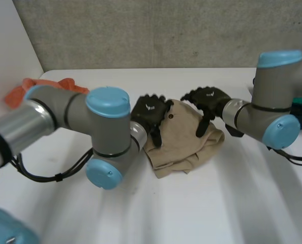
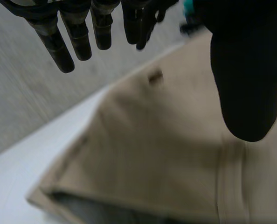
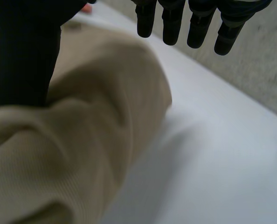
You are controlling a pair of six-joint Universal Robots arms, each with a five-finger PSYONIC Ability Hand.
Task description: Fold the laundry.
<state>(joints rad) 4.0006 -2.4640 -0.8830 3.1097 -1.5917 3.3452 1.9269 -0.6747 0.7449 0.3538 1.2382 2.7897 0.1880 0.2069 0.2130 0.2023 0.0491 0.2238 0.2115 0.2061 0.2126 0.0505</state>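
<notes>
Bunched tan cloth (image 1: 179, 145) runs 1 to 7 o'clock; left hand (image 1: 150, 113) at 10, right hand (image 1: 208, 97) at 1 — both hands' fingers straight, apart.

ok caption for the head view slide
Crumpled beige garment on the white table, left hand and right hand open over it.

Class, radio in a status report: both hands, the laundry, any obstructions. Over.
Both over tan garment: left hand open, right hand open. Garment bunched mid-table. Orange cloth lies apart.
</notes>
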